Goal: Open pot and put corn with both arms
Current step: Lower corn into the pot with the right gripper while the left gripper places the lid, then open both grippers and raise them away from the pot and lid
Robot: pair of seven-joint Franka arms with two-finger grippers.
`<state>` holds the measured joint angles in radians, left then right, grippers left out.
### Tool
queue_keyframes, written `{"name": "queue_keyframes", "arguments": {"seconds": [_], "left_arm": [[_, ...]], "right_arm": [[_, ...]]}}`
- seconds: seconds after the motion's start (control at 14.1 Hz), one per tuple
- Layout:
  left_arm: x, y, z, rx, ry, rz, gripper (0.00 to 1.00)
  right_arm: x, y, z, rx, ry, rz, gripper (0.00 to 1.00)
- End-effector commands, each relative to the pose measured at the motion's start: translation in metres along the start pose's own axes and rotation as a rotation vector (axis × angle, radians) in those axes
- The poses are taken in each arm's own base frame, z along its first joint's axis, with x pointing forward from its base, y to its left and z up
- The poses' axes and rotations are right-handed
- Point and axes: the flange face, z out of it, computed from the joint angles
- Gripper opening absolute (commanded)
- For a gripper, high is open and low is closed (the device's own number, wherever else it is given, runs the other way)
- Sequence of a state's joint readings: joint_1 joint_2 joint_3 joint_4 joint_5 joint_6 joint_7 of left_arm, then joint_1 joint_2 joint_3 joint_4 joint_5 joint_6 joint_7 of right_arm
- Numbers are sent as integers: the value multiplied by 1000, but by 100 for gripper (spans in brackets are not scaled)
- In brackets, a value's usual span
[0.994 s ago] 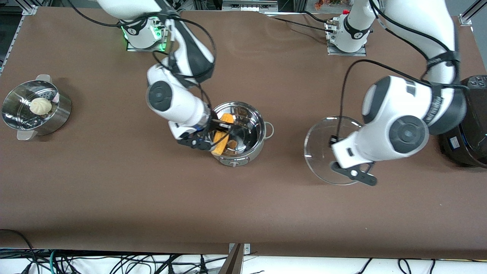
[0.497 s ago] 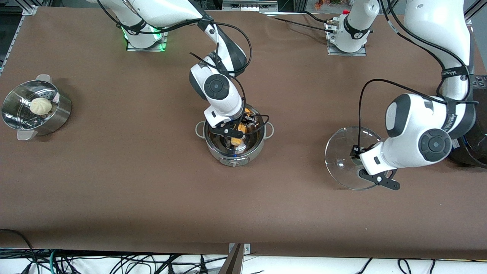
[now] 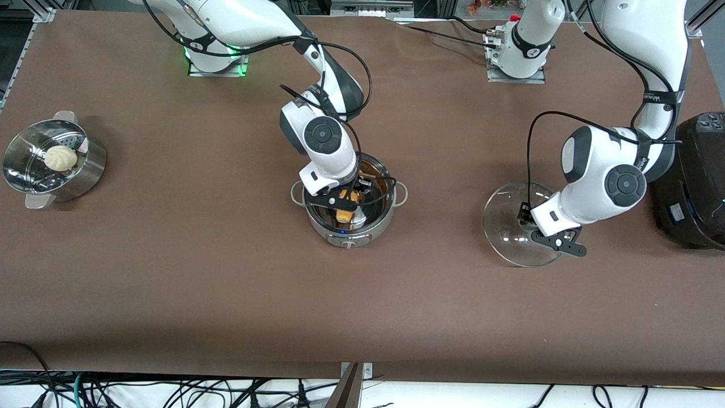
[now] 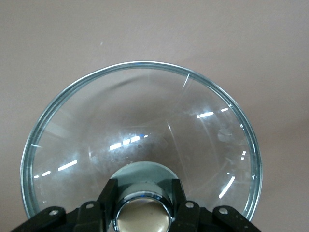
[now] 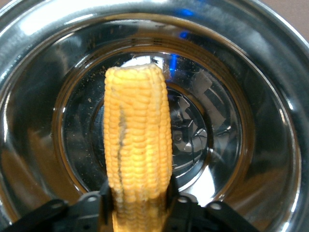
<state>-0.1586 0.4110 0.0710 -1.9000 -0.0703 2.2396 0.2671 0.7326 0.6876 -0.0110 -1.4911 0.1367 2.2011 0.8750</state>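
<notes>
The left gripper (image 3: 545,231), toward the left arm's end of the counter (image 3: 170,283) from the pot (image 3: 349,201), pinches the glass lid (image 3: 510,226) by its knob (image 4: 143,216). Over the open pot, the right gripper (image 3: 346,199) clamps the corn (image 5: 138,145) level inside it.

No full word is legible to me from here. A line of small print runs along the dark band of the left arm (image 3: 652,100), above the left gripper (image 3: 532,228), which is clamped on the lid (image 3: 501,224); I cannot make out the letters. The black cooker (image 3: 696,187), beside that gripper toward the left arm's end of the table, carries a pale sticker (image 3: 677,212) and a button panel (image 3: 711,121), both unreadable. The pot (image 3: 387,222), under the right gripper (image 3: 348,205) that grips the corn (image 3: 343,216), has a front knob (image 3: 349,243) with a single line mark and no figures.
</notes>
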Motion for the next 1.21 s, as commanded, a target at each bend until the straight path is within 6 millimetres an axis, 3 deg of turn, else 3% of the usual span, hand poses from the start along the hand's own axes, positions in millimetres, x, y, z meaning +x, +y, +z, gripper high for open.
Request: {"name": "queue_keyframes", "arguments": {"seconds": [0.0, 0.14, 0.21, 0.28, 0.36, 0.43, 0.64, 0.71, 0.99, 1.14], "left_arm": [[-25, -12, 6, 22, 39, 36, 34], [-26, -14, 20, 17, 25, 28, 36], [-25, -15, 26, 14, 19, 26, 42], [-25, -15, 28, 15, 23, 26, 56], [-24, -14, 27, 15, 25, 26, 80], [-24, -14, 27, 13, 26, 23, 91], [-22, -13, 20, 10, 30, 20, 97], [-23, -12, 5, 5, 28, 12, 98], [-24, -6, -110, -46, -58, -99, 100], [-25, 0, -166, -54, -99, -181, 100]], "right_arm": [[0, -4, -14, 12, 24, -12, 100], [10, 3, -30, 16, 29, -5, 100], [13, 8, -41, 8, 19, 0, 100], [15, 12, -50, 0, 13, -9, 100], [19, 18, -62, -5, 13, -25, 100], [29, 30, -78, -12, 11, -43, 100], [53, 73, -135, -55, 1, -90, 100], [66, 95, -151, -76, -3, -117, 100], [94, 182, -228, -130, -51, -174, 100], [113, 234, -251, -159, -76, -173, 100]]}}
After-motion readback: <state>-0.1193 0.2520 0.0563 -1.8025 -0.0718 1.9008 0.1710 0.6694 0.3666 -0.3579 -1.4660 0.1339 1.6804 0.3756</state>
